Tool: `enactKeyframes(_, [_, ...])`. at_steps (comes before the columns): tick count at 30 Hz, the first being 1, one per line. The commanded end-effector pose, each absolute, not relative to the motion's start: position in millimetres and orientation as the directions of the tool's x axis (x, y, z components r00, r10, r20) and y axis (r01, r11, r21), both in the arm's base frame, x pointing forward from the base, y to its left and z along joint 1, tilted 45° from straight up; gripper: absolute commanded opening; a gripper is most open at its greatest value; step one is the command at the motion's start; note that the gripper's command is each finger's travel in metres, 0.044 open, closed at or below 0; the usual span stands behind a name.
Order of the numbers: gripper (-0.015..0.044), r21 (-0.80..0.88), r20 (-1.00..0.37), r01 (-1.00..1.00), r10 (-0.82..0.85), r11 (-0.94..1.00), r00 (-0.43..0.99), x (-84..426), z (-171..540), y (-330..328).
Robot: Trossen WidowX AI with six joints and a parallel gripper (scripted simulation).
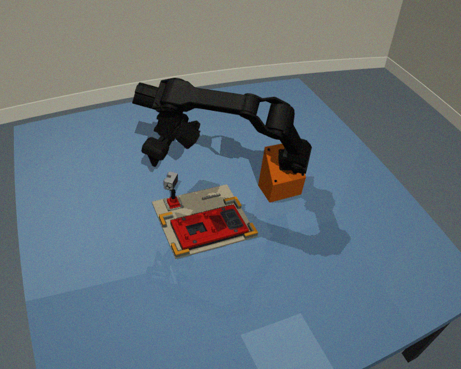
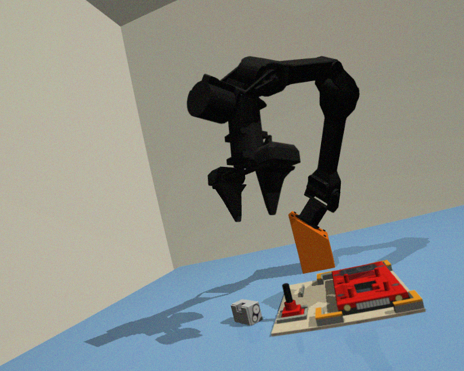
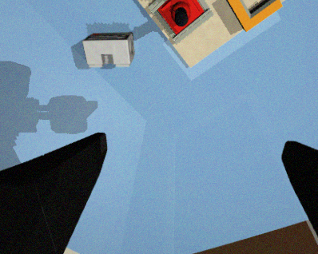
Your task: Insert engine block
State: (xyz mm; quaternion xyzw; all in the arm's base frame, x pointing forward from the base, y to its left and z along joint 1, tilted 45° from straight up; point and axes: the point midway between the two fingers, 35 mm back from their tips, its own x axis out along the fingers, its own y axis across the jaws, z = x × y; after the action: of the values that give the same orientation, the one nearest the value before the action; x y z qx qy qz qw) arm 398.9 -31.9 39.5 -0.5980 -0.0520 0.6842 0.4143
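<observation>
Beside the baseboard (image 1: 195,200) (image 2: 296,329) (image 3: 193,56), the engine block (image 1: 170,181) (image 2: 246,312) (image 3: 108,52) is awaiting pickup and seating; above the surface (image 1: 103,254) (image 2: 208,351) (image 3: 213,120), the gripper (image 1: 164,144) (image 2: 255,217) (image 3: 192,144) is hovering wide open, empty.

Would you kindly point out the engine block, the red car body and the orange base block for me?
engine block (image 1: 170,181) (image 2: 247,312) (image 3: 109,52): all three views; its body
red car body (image 1: 202,237) (image 2: 345,293): top, exterior; its red deck
orange base block (image 1: 285,190) (image 2: 314,253): top, exterior; a side face
</observation>
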Motion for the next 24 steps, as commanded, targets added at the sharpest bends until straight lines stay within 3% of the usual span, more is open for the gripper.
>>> enactKeyframes(1, [0.0440,-0.532,-0.753,-0.551,0.657,-0.643,-0.040,375.8,-8.7,-47.5])
enactKeyframes(6, [0.0440,-0.515,-0.707,-0.584,0.696,-0.627,-0.124,354.3,-50.4,-56.7])
enactKeyframes(24, [0.0440,-0.568,-0.712,-0.483,0.692,-0.667,-0.118,348.3,-109.0,2.8])
